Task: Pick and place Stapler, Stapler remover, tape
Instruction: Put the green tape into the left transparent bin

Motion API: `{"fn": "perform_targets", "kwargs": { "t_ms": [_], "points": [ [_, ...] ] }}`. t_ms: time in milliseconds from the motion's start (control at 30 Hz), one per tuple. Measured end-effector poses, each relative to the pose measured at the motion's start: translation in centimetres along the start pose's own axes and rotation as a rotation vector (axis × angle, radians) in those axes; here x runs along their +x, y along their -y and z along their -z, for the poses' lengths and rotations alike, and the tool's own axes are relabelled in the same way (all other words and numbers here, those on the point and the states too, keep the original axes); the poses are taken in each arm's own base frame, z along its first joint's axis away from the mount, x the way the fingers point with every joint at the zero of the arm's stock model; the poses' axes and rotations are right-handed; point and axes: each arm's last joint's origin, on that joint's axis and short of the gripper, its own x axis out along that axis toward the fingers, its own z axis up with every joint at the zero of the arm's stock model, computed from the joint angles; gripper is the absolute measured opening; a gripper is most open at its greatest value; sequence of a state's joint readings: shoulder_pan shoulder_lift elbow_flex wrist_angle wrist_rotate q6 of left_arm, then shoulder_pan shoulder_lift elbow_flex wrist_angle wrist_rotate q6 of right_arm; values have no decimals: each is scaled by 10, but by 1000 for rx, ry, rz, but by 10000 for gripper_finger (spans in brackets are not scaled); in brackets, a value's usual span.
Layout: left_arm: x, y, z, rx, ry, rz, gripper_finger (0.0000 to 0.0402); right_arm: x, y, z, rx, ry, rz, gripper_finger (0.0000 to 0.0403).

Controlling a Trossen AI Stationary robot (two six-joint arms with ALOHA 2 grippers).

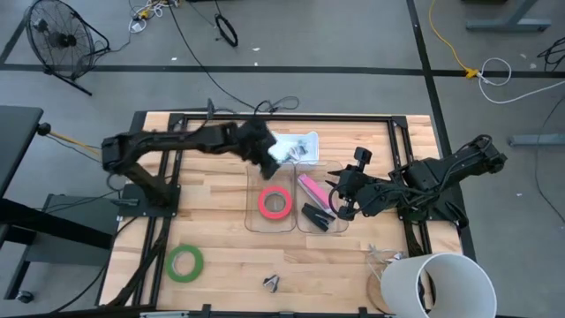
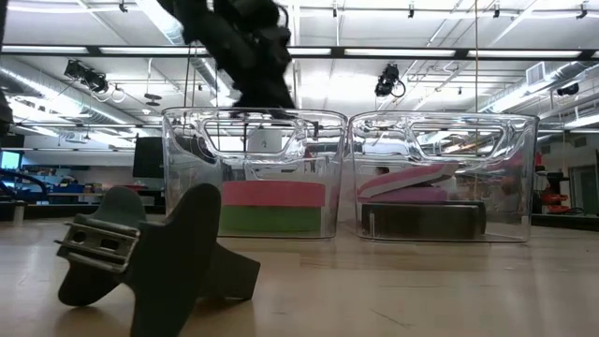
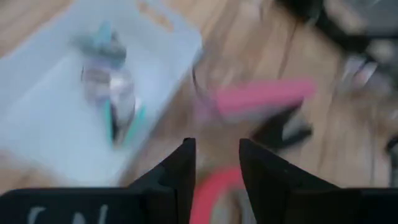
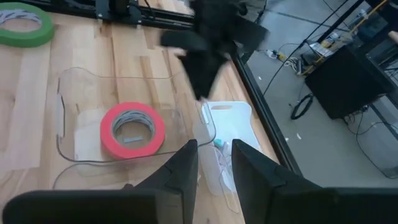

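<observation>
1. High view: left gripper (image 1: 267, 155) hangs above the left clear bin (image 1: 251, 212), fingers slightly parted, holding nothing
2. red tape (image 1: 275, 202) lies in that bin, pink stapler (image 1: 311, 189) in the right bin (image 1: 342, 226)
3. right gripper (image 1: 341, 200) beside it, fingers slightly apart, empty
4. green tape (image 1: 185, 262) and staple remover (image 1: 271, 283) sit on the table (image 1: 221, 238)

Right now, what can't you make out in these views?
- Small teal items on the white cutting board: left wrist view, motion blur; too small from above.
- Pink stapler in the right clear plastic bin: low view, wall glare hides its shape.
- Right gripper: low view, fingertips out of frame.
</observation>
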State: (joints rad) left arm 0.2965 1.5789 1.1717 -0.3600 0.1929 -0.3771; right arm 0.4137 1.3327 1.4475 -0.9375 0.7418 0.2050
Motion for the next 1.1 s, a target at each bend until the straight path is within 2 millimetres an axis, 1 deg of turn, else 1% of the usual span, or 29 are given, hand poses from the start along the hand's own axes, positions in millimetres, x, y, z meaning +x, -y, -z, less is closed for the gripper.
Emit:
{"fn": "perform_targets", "kwargs": {
  "t_ms": [67, 167, 267, 400, 500, 633, 833, 967, 1100],
  "points": [
    [-14, 18, 12, 35, -47, -46, 117, 0, 0, 0, 1, 2, 0, 97],
    [-36, 48, 33, 74, -99, -71, 106, 0, 0, -1, 5, 7, -1, 97],
    [-56, 73, 59, 75, -183, -92, 98, 0, 0, -2, 10, 13, -2, 97],
    [-80, 101, 99, 16, -354, -119, 94, 0, 0, -2, 13, 13, -2, 97],
    [-92, 117, 129, -4, -464, -173, 94, 0, 0, -2, 16, 15, -2, 97],
    [-105, 135, 163, -35, -555, -239, 94, 0, 0, -2, 28, 18, -4, 97],
    [-123, 157, 199, -56, -583, -237, 94, 0, 0, -2, 39, 18, -6, 97],
    [-136, 166, 220, 33, -573, -224, 94, 0, 0, -2, 37, 18, -6, 97],
    [-144, 168, 242, 189, -608, -271, 94, 0, 0, -2, 36, 18, -6, 97]
  ]
}}
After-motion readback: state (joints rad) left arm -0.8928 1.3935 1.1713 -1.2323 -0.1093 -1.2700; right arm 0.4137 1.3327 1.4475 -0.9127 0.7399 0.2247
